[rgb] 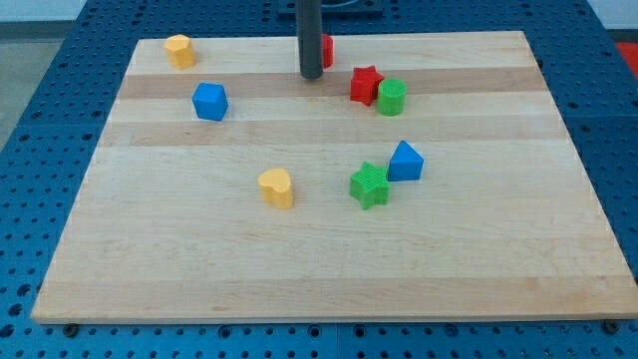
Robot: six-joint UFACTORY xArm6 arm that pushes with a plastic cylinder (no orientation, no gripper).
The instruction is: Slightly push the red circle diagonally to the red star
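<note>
My tip point(311, 75), a bare rod gripping nothing, sits beside the half-hidden red circle point(326, 50), whose push toward the red star point(365, 85) looks barely begun.

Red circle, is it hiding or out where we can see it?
Mostly hiding. Only a sliver of the red circle peeks out at the view's right of the rod, just above my tip.

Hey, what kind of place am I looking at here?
Probably a robotics lab bench: a wooden board lies on a blue perforated table, small coloured blocks such as the red star are scattered on it, and my tip rests beside the red circle.
</note>
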